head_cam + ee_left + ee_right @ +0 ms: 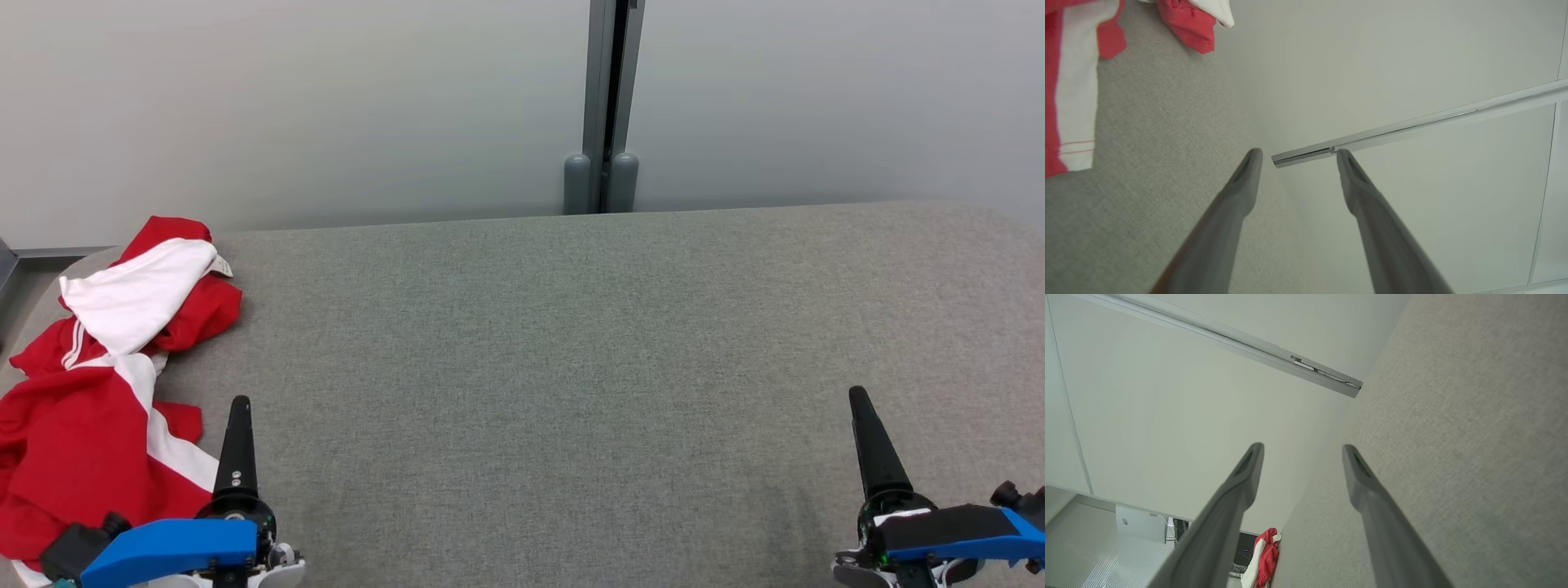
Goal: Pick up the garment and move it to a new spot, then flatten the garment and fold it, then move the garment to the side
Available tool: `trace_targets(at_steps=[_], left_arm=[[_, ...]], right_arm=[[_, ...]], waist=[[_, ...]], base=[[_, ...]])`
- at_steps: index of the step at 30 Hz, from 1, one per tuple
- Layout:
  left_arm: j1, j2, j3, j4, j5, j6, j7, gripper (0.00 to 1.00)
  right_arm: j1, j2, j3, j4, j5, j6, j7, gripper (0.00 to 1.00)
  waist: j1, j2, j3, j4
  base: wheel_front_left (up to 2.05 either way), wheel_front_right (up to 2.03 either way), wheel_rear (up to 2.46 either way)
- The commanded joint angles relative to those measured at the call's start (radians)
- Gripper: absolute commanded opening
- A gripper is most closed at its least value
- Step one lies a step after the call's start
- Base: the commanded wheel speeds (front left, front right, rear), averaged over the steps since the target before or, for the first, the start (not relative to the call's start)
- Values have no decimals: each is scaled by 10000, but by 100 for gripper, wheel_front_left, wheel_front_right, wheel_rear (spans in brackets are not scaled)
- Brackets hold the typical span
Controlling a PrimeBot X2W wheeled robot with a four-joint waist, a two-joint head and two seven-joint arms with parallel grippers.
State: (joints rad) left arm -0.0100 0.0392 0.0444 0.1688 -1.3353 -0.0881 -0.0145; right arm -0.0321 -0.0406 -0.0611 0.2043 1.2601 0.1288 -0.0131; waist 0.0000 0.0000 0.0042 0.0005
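The soft, floppy red and white garment point(73, 433) lies crumpled at the left end of the table point(571, 367), probably light and best pinched by a bunched edge, while the left gripper point(1298, 153) and right gripper point(1302, 446) are wide open and empty.

The left tool point(1296, 157) holds its two long dark fingers point(1241, 192) spread wide, with nothing between them. The right tool point(1302, 451) is spread just as wide and is also empty. In the head view each tool sits low in its own corner. Each is turned edge-on, so its fingers overlap into a single dark spike pointing up the view. The left wrist housing point(171, 547) is blue, and the right wrist housing point(955, 531) is black and blue.
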Motion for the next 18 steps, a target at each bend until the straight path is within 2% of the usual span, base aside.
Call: trace_targets(at_steps=[1,18], left_arm=[[-77,84,-121,-307,488,61,-115,100],[183,101,-603,-733,4174,554,-717,100]], right_arm=[[-12,-60,58,-306,-586,10,-127,100],[208,-78,499,-603,-3959,15,-730,100]], waist=[[0,0,8,5],[0,0,60,2]], base=[[0,0,0],[0,0,0]])
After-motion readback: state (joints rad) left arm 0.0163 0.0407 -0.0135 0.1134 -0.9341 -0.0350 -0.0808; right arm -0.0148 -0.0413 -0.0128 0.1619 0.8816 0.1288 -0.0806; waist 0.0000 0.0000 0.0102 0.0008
